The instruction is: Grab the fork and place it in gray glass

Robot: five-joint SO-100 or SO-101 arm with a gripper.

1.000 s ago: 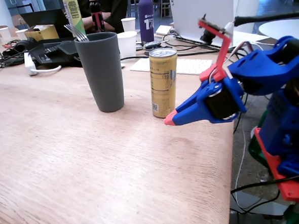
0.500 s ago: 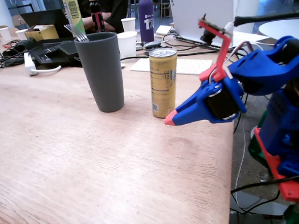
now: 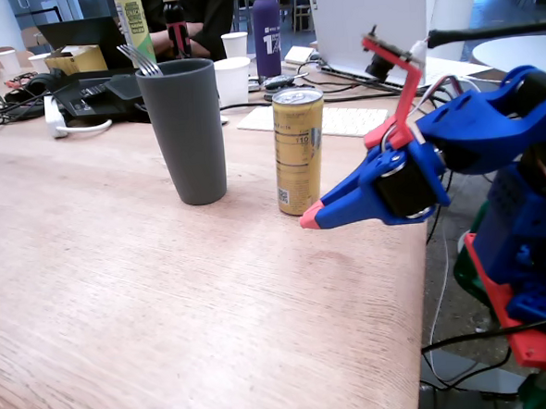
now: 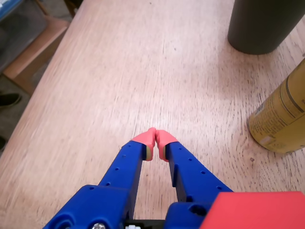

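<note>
Pincer (image 4: 156,137) is closed, red tips touching, nothing between them; it holds nothing. It hangs above bare table (image 3: 121,297) in the fixed view, tips (image 3: 309,218) pointing left and slightly down, no contact with the wood as far as I can tell from this angle.

Fork (image 3: 138,59) is in the gray glass (image 3: 186,131): tines stick up over the rim on the glass's left side, handle hidden inside. The glass stands upright, well apart from the pincer, up and to the left of the tips in the fixed view. In the wrist view only its base (image 4: 263,24) shows, ahead and to the right of the tips.

Yellow can (image 3: 298,149) stands upright between glass and pincer, just beside the tips in the fixed view; in the wrist view it sits right of the tips (image 4: 283,119), not touching.
</note>
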